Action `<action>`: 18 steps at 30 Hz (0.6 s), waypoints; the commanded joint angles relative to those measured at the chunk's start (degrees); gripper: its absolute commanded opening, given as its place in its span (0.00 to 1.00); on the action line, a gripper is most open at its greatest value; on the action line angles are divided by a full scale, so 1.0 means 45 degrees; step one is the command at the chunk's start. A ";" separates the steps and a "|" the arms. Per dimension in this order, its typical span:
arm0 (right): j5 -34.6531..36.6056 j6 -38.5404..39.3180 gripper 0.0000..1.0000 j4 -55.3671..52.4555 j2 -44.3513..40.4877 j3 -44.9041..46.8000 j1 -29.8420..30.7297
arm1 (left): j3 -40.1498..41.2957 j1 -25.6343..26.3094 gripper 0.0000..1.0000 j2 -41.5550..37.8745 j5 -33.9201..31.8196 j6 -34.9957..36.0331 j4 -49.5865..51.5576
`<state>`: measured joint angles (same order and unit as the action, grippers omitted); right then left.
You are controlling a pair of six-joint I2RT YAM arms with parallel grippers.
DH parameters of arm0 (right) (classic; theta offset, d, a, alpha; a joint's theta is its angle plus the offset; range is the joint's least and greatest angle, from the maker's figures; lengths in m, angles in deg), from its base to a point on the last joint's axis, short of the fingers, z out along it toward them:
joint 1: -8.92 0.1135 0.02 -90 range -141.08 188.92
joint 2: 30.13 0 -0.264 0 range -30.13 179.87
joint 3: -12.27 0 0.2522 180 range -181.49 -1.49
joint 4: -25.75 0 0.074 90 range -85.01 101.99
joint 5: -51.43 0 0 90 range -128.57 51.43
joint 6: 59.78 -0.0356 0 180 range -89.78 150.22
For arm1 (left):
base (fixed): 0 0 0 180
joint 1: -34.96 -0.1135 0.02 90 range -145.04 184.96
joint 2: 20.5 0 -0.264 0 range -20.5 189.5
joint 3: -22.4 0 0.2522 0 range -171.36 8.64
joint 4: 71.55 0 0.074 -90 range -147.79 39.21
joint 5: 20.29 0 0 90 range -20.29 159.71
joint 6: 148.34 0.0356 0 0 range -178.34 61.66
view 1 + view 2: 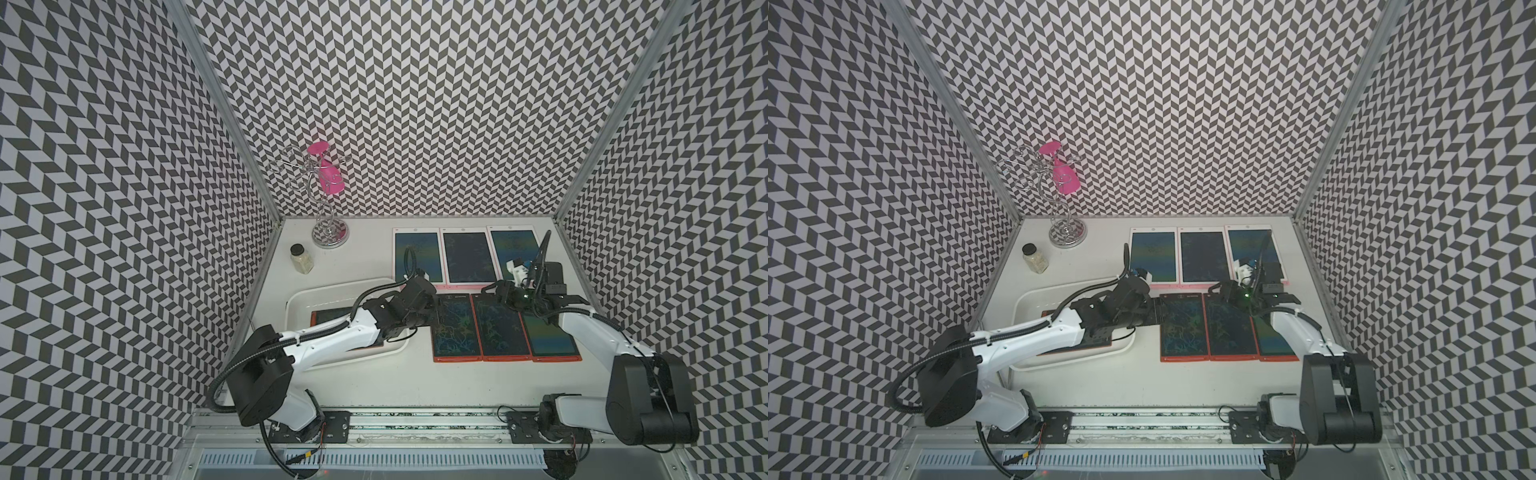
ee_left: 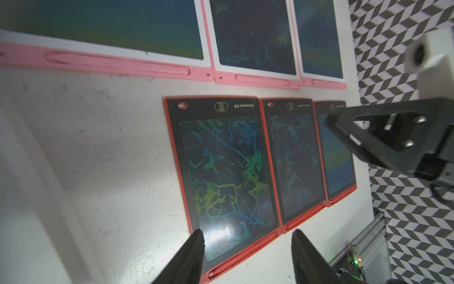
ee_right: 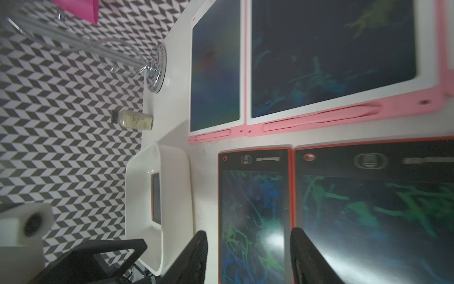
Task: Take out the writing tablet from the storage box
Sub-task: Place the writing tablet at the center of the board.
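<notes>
With jaws apart and empty, the left gripper [image 2: 247, 233] and right gripper [image 3: 248, 233] hover; the left's swing to the storage box [image 1: 297, 320] at 9 o'clock could clip its rim.

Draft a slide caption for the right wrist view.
Right pincer open and empty above two red-framed tablets, pink-framed tablets beyond; one tablet lies in the storage box.

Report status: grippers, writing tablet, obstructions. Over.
Left gripper, right gripper open, empty. Red writing tablet lies in storage box. Left arm overhangs it.
</notes>
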<state>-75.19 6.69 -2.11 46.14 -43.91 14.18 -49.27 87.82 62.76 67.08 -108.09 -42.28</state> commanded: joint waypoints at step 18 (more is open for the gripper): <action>0.3903 -0.0961 0.54 -0.0824 0.4068 -0.6111 0.7853 | 0.4057 -1.0249 0.67 -0.6043 0.2055 0.3415 0.2748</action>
<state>-61.37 1.73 -4.32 61.97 -67.43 46.79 -31.59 44.50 36.29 71.76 -97.21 -32.01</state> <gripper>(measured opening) 0.540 0.666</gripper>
